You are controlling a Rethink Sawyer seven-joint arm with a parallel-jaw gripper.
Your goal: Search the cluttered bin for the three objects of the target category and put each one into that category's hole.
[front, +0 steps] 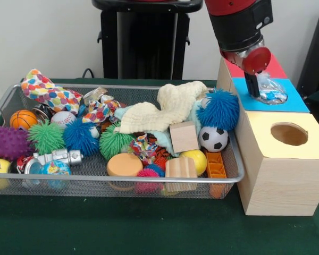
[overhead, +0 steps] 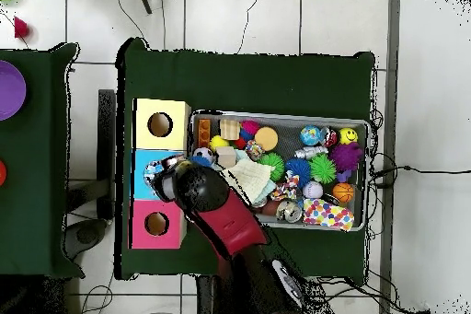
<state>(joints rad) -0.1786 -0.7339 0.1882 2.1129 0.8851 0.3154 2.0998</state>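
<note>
We see the gripper (front: 267,90) pinching a crumpled clear plastic piece (front: 271,93) directly above the blue-topped box (front: 295,102), presumably to drop it in.

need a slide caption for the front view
Sawyer gripper holding a clear crinkly object over the blue-topped wooden box, beside the toy-filled silver wire mesh basket.

- We see the wire mesh bin (front: 231,159) (overhead: 361,124), wide, shallow, silver, round-rimmed, flat on green cloth, crammed with toys.
- In the front view, three wooden boxes stand at its 3 o'clock.
</note>
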